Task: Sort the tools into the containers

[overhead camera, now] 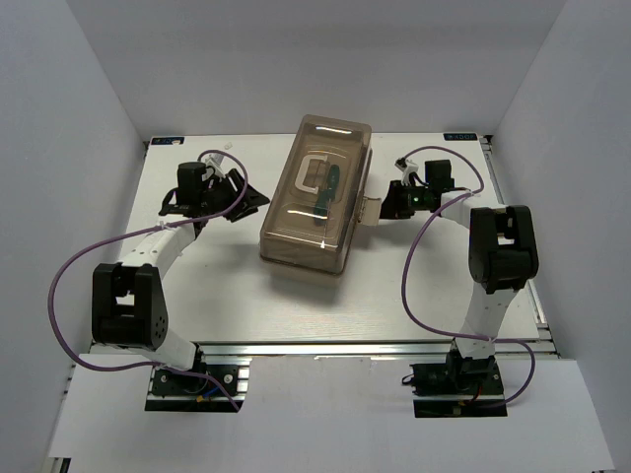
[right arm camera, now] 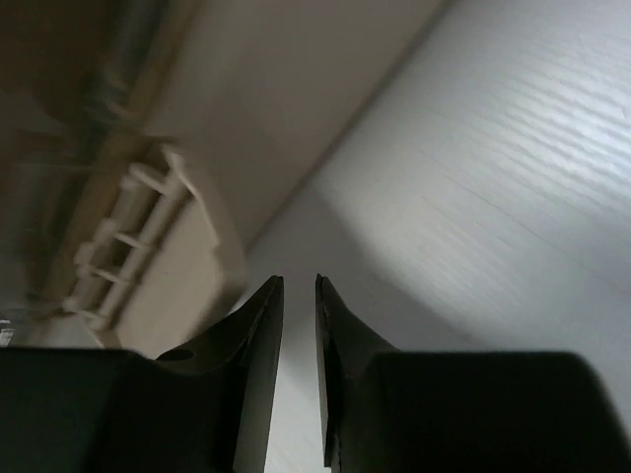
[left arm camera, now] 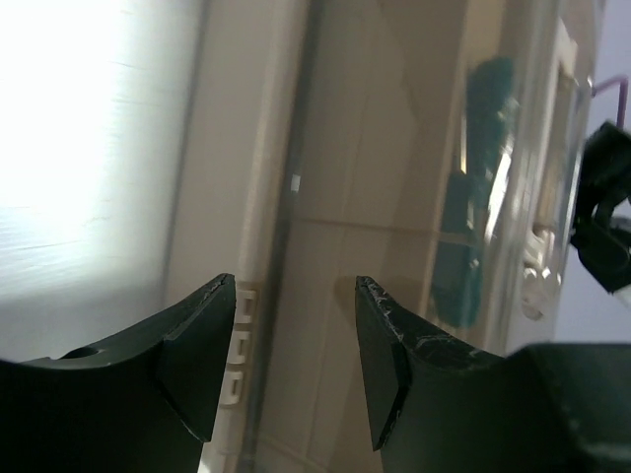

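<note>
The toolbox (overhead camera: pixel 301 232) stands mid-table with its smoky brown lid down. Through the lid I see one green-handled tool (overhead camera: pixel 328 192); it also shows as a green blur (left arm camera: pixel 473 236) in the left wrist view. No other tools are in sight. My left gripper (overhead camera: pixel 254 200) is just off the box's left side, open and empty (left arm camera: pixel 296 281), facing the box wall (left arm camera: pixel 345 148). My right gripper (overhead camera: pixel 386 202) is at the box's right side next to the beige latch (overhead camera: pixel 370 209). Its jaws (right arm camera: pixel 299 279) stand a narrow gap apart with only table between them; the latch (right arm camera: pixel 128 236) lies to their left.
White walls close in the table on three sides. Purple cables loop from both arms over the table's sides. The right arm's gripper (left arm camera: pixel 606 207) shows beyond the box in the left wrist view.
</note>
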{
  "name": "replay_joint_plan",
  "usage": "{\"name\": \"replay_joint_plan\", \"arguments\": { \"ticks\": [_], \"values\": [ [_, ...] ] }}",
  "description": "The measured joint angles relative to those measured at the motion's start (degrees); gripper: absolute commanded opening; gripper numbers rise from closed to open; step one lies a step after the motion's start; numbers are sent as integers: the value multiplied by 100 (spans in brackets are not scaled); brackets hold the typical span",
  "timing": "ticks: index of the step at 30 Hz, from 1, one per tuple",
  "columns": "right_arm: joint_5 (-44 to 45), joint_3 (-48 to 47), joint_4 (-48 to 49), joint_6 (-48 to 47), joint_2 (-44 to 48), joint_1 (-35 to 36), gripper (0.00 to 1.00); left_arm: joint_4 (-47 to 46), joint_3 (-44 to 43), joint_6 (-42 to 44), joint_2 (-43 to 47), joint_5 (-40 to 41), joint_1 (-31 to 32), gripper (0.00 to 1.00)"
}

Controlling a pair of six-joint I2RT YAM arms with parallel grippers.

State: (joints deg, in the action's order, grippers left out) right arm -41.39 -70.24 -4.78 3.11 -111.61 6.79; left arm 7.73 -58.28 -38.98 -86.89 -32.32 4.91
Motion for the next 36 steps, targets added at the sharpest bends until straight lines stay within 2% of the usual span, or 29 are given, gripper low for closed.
{"name": "replay_joint_plan", "arguments": {
  "ticks": [6, 10, 15, 23, 26, 31, 36],
  "values": [
    [-741, -229, 538, 509, 181, 7, 26, -173, -2, -9, -2, -157, 179, 61],
    [-922, -317, 776, 774, 278, 28, 26, -269, -2, -46, -4, -160, 186, 61],
    [-802, -343, 691, 846, 337, 66, 27, -372, -7, -74, -85, -162, 188, 61],
    [-52, -264, 225, 684, 337, 227, 26, -396, -7, -111, -153, -157, 199, 61],
    [-94, -98, 168, 656, 330, 269, 30, -402, -7, -133, -153, -173, 225, 61],
    [-682, -76, 315, 743, -55, 247, 35, -542, -7, -203, -199, -232, 245, 61],
    [-1604, -94, 1012, 1473, -769, 232, 37, -680, -7, -289, -345, -308, 251, 61]
  ]
}}
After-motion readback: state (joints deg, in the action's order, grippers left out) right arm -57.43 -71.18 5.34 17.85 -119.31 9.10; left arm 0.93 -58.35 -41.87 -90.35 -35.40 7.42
